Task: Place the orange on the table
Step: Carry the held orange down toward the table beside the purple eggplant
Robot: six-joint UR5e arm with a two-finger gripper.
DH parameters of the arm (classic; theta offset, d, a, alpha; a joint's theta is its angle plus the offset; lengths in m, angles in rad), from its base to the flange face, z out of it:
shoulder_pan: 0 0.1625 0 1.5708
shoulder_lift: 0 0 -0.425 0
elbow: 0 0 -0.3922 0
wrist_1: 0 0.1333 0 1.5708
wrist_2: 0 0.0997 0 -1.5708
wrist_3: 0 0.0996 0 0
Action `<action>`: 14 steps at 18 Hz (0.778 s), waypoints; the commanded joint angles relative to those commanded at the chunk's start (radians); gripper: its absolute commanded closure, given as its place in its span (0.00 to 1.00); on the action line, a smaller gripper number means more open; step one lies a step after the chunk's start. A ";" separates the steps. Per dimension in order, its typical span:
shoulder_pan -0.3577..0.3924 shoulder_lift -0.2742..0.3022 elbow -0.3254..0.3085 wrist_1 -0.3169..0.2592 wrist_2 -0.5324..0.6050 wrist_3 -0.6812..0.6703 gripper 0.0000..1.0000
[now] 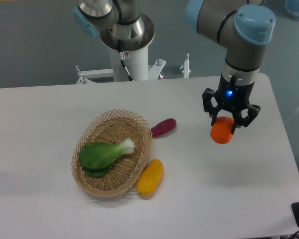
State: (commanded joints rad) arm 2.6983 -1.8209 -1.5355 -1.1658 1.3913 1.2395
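The orange (pixel 221 133) is a small round bright-orange fruit held between the fingers of my gripper (pixel 224 128), to the right of the wicker basket. The gripper is shut on the orange and points down over the right part of the white table (pixel 50 114). The orange's top is hidden by the gripper's fingers. The orange hangs well above the tabletop.
A round wicker basket (pixel 112 184) with a green leafy vegetable (pixel 102 153) stands left of centre. A purple oblong vegetable (pixel 163 127) lies by its upper right rim. A yellow oblong fruit (pixel 150 177) lies by its lower right rim. The table's right edge is near the gripper.
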 joint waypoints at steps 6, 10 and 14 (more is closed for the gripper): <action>-0.009 -0.006 -0.005 0.002 0.009 -0.014 0.48; -0.017 -0.015 -0.026 0.027 0.021 -0.073 0.48; -0.052 -0.040 -0.047 0.132 0.041 -0.184 0.48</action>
State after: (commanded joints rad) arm 2.6462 -1.8607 -1.5829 -1.0342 1.4326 1.0556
